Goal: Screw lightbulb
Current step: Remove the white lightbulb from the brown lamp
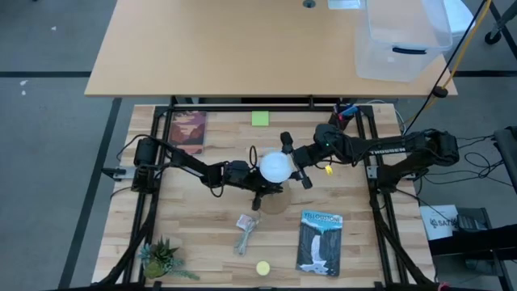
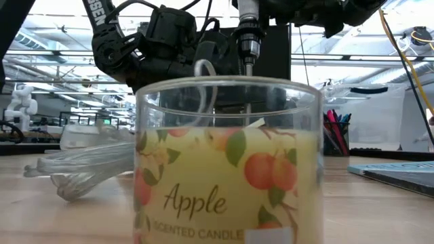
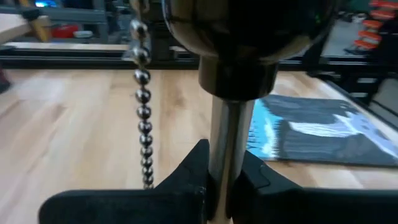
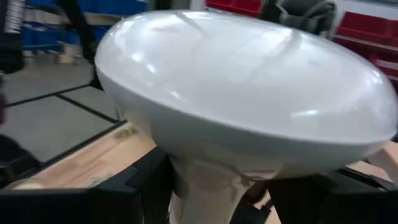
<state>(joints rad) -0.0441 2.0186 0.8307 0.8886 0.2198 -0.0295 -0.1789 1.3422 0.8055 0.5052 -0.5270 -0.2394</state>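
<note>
**Bulb held over the lamp, stem braced**

We have the bulb (image 1: 275, 166) near the table's middle, above the wooden base (image 1: 275, 202). Our right gripper (image 1: 294, 164) clasps it at the tapering neck, fingers (image 4: 143, 180) either side, so the globe (image 4: 242, 93) stays free and the neck can turn. Our left gripper (image 1: 257, 189) is pinched tight on the lamp's thin metal stem (image 3: 227, 155), we judge to stop the lamp twisting while the bulb is screwed in. A bead chain (image 3: 143, 106) hangs just beside that stem.

Room is fair: the book (image 1: 320, 242) lies well apart toward the front right, the crumpled wrapper (image 1: 245, 232) nearer, in front of the base. The candle (image 1: 263, 267) sits at the front edge. The two grippers work close together, so the right wrist has little slack to rotate.
</note>
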